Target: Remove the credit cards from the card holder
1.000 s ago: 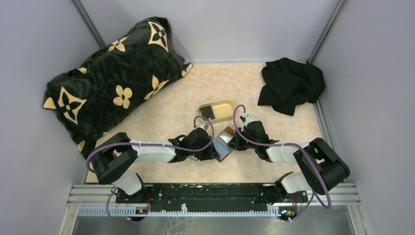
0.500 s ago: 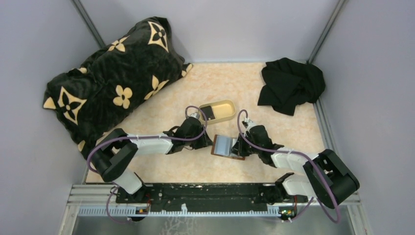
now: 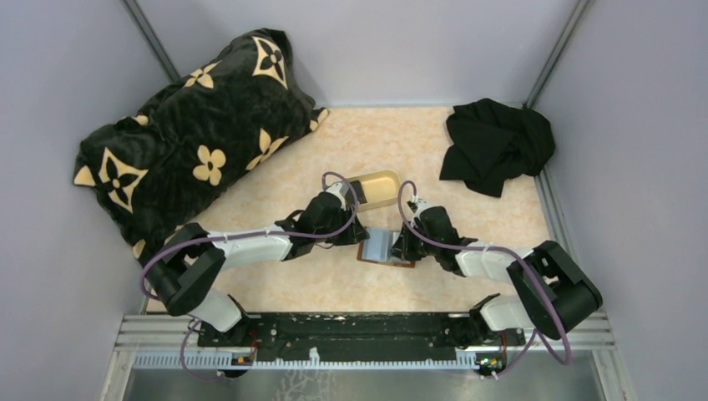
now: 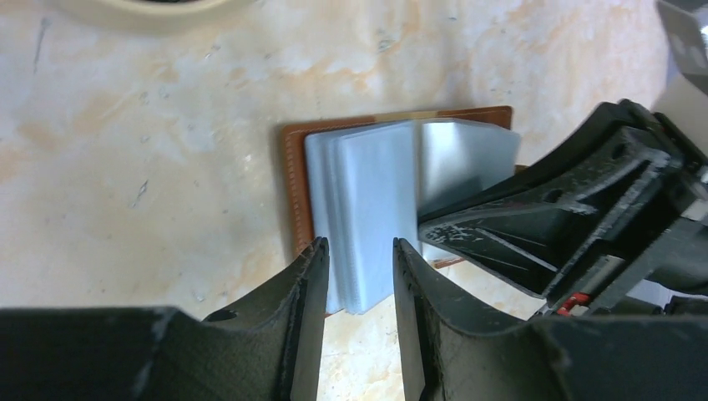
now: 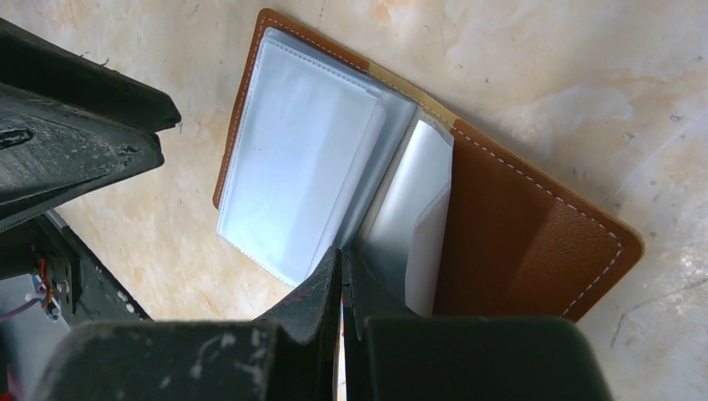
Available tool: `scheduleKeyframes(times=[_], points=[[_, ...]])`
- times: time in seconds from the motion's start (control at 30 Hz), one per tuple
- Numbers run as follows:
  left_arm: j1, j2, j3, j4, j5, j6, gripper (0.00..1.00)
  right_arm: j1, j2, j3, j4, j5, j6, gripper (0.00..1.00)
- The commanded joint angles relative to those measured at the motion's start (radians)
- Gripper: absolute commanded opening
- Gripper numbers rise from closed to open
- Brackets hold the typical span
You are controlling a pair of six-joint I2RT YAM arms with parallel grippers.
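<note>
Only its wrist view shows left tool (image 4: 360, 245) parted.

Left arm (image 3: 250, 246) extends low toward the card holder (image 3: 382, 246) from its left. Left gripper (image 4: 359, 251) is poised at the holder's left edge, jaws parted. Right arm (image 3: 488, 263) reaches in from the holder's right. Right gripper (image 5: 342, 255) has its jaws fully closed, tips against the holder's inner sleeves.

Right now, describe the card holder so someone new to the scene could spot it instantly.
On the beige marbled table, find the tan oval tray near the middle. Just on the near side of it, between the left claw and the right claw, lies the card holder. It is the only open booklet-like thing there: brown cover, pale blue-grey sleeves.
</note>
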Motion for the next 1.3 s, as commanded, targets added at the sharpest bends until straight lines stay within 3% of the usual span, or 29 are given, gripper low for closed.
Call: scheduleKeyframes(times=[0.0,0.27,0.83,1.27], points=[[0.004,0.012,0.035,0.099,0.054,0.093,0.40,0.004,0.039,0.035,0.003,0.013,-0.039,0.00],[0.002,0.100,0.063,0.137,0.126,0.059,0.41,0.004,0.048,0.045,0.005,0.011,-0.049,0.00],[0.002,0.081,0.064,0.002,0.000,0.094,0.45,0.004,0.061,0.019,0.051,-0.002,-0.037,0.00],[-0.001,0.101,0.059,0.079,0.112,0.062,0.43,0.004,0.083,0.013,0.071,-0.009,-0.034,0.00]])
